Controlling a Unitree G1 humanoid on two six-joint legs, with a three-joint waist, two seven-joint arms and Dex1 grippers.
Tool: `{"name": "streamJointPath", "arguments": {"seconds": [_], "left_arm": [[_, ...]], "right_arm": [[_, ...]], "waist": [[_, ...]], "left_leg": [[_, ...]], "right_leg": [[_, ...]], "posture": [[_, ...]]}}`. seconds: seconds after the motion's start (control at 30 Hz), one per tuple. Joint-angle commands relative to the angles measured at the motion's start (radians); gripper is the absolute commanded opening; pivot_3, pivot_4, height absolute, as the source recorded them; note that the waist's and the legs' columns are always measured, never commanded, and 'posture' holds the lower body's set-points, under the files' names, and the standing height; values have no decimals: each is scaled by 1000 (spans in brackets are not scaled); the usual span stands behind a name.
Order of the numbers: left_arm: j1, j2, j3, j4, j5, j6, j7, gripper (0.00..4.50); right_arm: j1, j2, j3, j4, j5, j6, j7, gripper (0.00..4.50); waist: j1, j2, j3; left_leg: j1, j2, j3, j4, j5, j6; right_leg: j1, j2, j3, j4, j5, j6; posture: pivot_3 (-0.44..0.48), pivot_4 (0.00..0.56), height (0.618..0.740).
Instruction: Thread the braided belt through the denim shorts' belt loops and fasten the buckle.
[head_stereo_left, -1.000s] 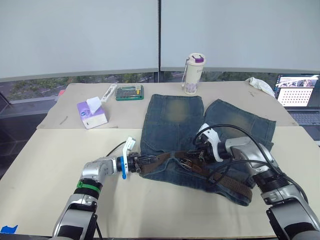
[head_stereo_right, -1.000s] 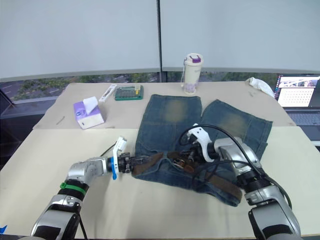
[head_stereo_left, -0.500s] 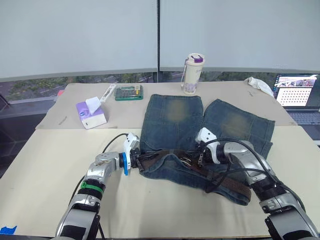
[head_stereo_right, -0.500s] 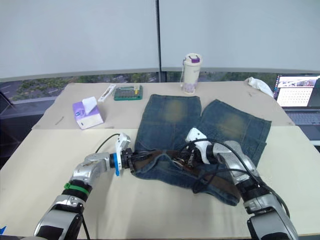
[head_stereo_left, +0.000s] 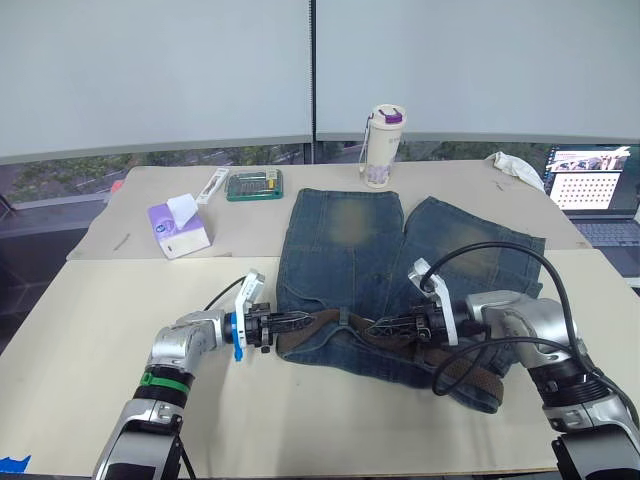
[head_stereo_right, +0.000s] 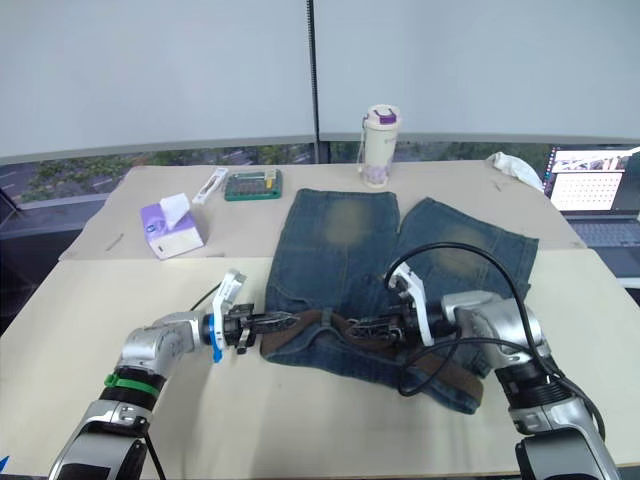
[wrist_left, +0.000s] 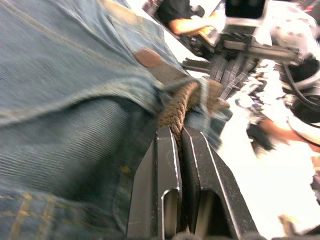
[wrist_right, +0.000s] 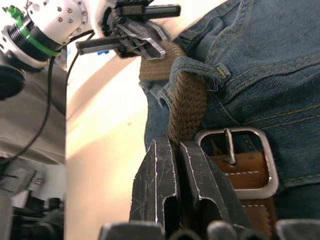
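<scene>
The braided belt (wrist_right: 186, 107) lies along the waistband of the denim shorts (head_stereo_left: 350, 250), at the edge of the shorts nearest the robot. Its brown weave passes under one of the belt loops (wrist_right: 200, 66), which arches over the strap. Just beside that loop sits the buckle (wrist_right: 239, 160), a pale metal frame with its pin lying across it and a smooth brown leather tab stitched to it. Farther along the waistband the rest of the belt trails toward the shorts' right hip (head_stereo_left: 478, 375).

The right claw (wrist_right: 178, 145) is closed on the braided belt right next to the buckle, its two black fingers pressed together over the strap. The left claw (wrist_left: 179, 134) is clamped on the belt too, at the shorts' left hip, where the braided end comes out past the waistband corner; its fingers (wrist_left: 167, 165) pinch the weave between them. The two claws face each other along the waistband, with the loop and a stretch of belt between them.

The shorts lie flat on the pale surface (head_stereo_left: 100, 330), legs pointing away from the robot. Beyond the legs stands a cream tumbler (head_stereo_left: 379, 133) with a purple lid. Off the shorts' left side are a purple tissue pack (head_stereo_left: 180, 226) and a green case (head_stereo_left: 253, 184); off the right side, a laptop (head_stereo_left: 598, 190) and a white cloth (head_stereo_left: 518, 169).
</scene>
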Motion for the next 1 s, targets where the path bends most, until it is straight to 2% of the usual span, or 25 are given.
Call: {"name": "streamJointPath", "arguments": {"seconds": [0.03,0.3,0.53,0.8,1.0], "left_arm": [[10,20,-4,-46,-38,63,-27,0],[9,36,-28,17,-10,145,-2,0],[11,45,-135,68,84,158,55,0],[-3,10,-186,113,199,-21,164,0],[9,11,-239,90,251,-90,146,0]], "right_arm": [[19,-16,16,-23,-26,11,-54,50],[-8,14,49,68,-167,-115,-206,50],[-23,47,95,83,-268,-246,-275,50],[-22,61,111,66,-328,-328,-292,50],[-15,61,129,51,-375,-407,-287,50]], "waist": [[2,0,0],[1,0,0],[-2,1,-6],[-1,1,-12],[11,3,-13]], "left_leg": [[0,0,0,0,0,0],[1,0,0,0,0,0],[5,0,0,-1,0,0],[5,0,0,0,0,0],[5,-1,1,0,0,0]], "right_leg": [[0,0,0,0,0,0],[0,0,0,0,0,0],[4,0,0,0,0,0],[4,1,0,0,0,0],[5,0,0,0,0,0]], "posture": [[0,150,740],[0,150,740],[0,150,740],[0,150,740],[0,150,740]]}}
